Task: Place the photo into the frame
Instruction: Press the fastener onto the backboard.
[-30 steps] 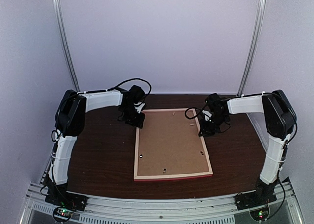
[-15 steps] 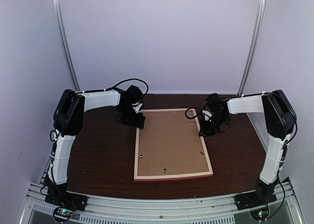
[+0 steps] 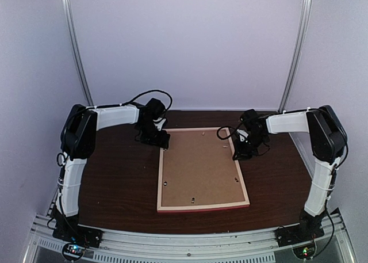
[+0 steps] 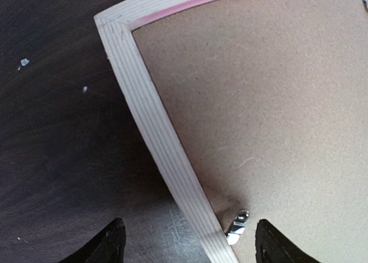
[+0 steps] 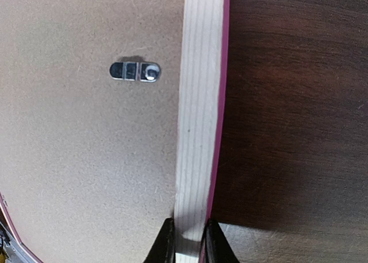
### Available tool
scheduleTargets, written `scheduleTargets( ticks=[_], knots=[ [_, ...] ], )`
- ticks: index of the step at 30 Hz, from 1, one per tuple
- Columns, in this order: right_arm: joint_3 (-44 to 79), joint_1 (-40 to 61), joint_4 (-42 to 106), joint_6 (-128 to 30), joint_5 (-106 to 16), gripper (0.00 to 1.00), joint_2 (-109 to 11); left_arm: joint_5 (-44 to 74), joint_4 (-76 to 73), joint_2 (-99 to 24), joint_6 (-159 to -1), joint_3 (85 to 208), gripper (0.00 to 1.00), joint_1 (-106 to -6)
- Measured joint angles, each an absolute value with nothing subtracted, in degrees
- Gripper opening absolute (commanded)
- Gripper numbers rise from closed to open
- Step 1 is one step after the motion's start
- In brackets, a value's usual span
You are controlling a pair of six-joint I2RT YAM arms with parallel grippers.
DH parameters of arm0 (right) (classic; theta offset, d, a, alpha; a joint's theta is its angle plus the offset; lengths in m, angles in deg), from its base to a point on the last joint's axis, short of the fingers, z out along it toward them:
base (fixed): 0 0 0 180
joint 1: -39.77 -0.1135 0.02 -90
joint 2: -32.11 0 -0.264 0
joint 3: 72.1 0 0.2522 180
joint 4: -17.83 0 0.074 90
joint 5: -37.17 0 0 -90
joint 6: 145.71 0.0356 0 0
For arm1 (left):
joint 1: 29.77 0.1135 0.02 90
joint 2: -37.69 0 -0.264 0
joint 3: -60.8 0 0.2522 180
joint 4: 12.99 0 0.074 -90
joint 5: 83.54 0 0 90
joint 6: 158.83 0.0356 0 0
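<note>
The frame lies back side up on the dark table, a brown backing board filling it. The photo is hidden. My left gripper hovers open at the frame's far left corner. In the left wrist view its jaws straddle the pale left rail without touching it, and a metal turn clip sits just inside. My right gripper is shut on the right rail, and its fingers pinch the pale wood and pink edge.
Small metal clips dot the backing board. Dark wooden table surrounds the frame, with purple walls and two metal rails behind. A metal bar with both arm bases runs along the near edge.
My left gripper's jaws have spread apart over the left rail, and the wrist has shifted slightly toward the back. The right arm and the frame have not moved.
</note>
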State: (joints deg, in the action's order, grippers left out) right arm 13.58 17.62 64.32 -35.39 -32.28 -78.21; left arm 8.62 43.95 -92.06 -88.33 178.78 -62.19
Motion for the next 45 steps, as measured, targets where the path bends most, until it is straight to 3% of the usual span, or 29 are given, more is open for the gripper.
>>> scheduleTargets(
  ticks=[45],
  knots=[
    [14.5,17.6,65.4,-35.6,-32.1,0.05,-78.7,5.0,46.7,-92.1,-90.2,178.0,0.79,-63.1]
  ],
)
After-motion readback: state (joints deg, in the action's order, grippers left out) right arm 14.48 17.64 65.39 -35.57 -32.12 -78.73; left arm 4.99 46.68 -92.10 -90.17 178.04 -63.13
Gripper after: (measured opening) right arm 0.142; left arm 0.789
